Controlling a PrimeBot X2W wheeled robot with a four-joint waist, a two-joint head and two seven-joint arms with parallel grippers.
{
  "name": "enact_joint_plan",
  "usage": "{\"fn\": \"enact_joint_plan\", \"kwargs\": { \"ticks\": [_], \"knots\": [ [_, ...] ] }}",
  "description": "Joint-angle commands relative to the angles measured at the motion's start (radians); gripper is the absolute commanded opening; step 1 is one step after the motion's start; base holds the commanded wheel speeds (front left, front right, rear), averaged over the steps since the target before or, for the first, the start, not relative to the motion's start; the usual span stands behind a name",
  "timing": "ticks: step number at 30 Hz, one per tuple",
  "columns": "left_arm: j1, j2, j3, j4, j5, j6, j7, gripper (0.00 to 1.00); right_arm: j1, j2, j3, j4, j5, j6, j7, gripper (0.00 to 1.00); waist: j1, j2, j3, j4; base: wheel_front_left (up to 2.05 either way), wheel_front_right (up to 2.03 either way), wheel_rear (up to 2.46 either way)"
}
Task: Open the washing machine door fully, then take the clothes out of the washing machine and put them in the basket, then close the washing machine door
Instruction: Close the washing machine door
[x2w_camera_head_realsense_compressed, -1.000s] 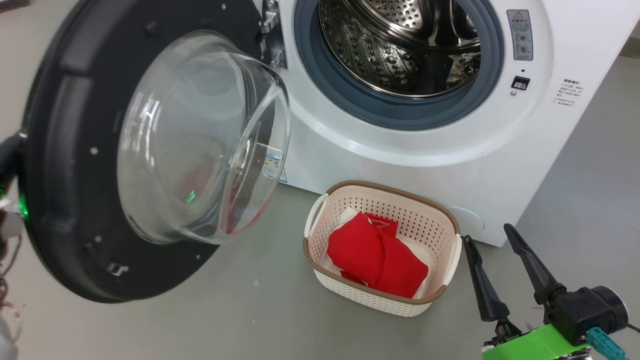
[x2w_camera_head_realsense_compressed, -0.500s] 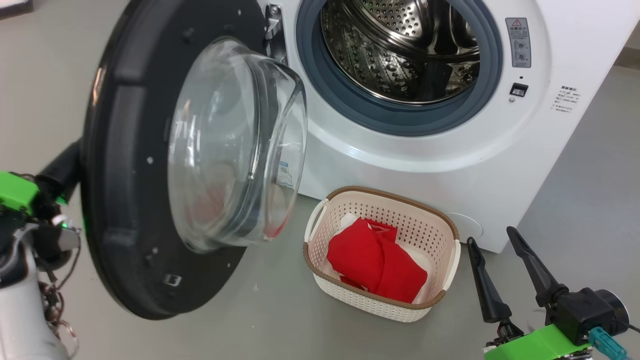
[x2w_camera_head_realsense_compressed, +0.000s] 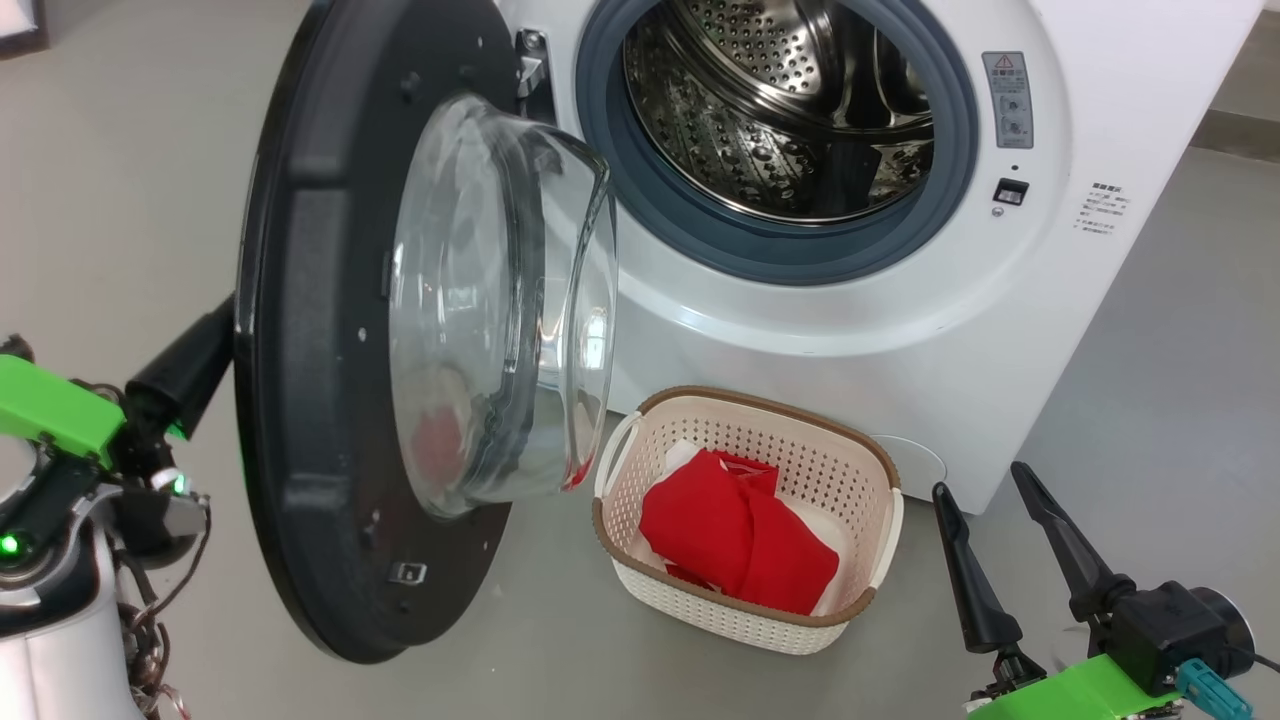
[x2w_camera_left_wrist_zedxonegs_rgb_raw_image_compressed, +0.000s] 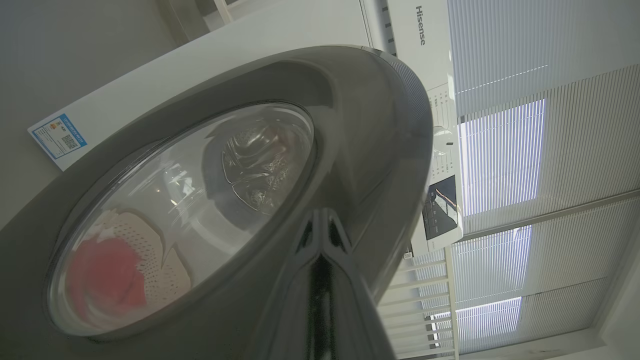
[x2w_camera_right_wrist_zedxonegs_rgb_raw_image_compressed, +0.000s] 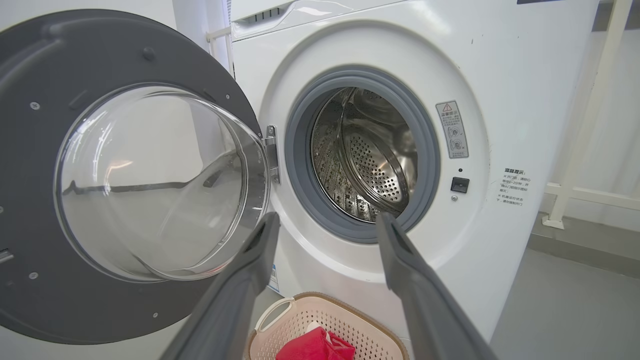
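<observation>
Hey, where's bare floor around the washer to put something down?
Bare floor right of the washing machine, past the right claw; also in front of the basket. Crowded where the washing machine door hangs beside the basket.

head view: high, tilted forward and down, mid distance; takes in washing machine (x2w_camera_head_realsense_compressed: 800, 340) front, washing machine door (x2w_camera_head_realsense_compressed: 300, 400), basket (x2w_camera_head_realsense_compressed: 800, 445) just left of right gripper (x2w_camera_head_realsense_compressed: 980, 480).
left wrist view: close behind door's outer face, aimed along left gripper (x2w_camera_left_wrist_zedxonegs_rgb_raw_image_compressed: 324, 220) toward window blinds (x2w_camera_left_wrist_zedxonegs_rgb_raw_image_compressed: 500, 150).
right wrist view: low, near level, facing drum (x2w_camera_right_wrist_zedxonegs_rgb_raw_image_compressed: 370, 165) between own fingers (x2w_camera_right_wrist_zedxonegs_rgb_raw_image_compressed: 240, 280).
same door and basket in all three.
</observation>
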Motion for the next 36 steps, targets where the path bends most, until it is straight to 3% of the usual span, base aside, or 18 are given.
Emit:
{"fn": "enact_joint_plan", "kwargs": {
  "ticks": [1, 18, 36],
  "knots": [
    [0.016, 0.011, -0.009, -0.041, -0.024, 0.006, 0.011, 0.00, -0.017, -0.012, 0.026, -0.021, 0.011, 0.005, -0.013, 1.00, 0.0000, 0.0000, 0.000, -0.009, 0.00, 0.00, 0.00],
    [0.089, 0.006, -0.174, -0.107, -0.186, 0.011, -0.063, 0.00, -0.033, -0.012, 0.027, -0.017, 0.010, 0.005, -0.013, 1.00, 0.0000, 0.0000, 0.026, -0.090, 0.00, 0.00, 0.00],
    [0.106, 0.006, -0.273, -0.143, -0.290, 0.019, -0.125, 0.00, -0.053, -0.012, 0.026, -0.016, 0.013, 0.005, -0.013, 1.00, 0.0000, 0.0000, 0.054, -0.214, 0.00, 0.00, 0.00]
  ]
}}
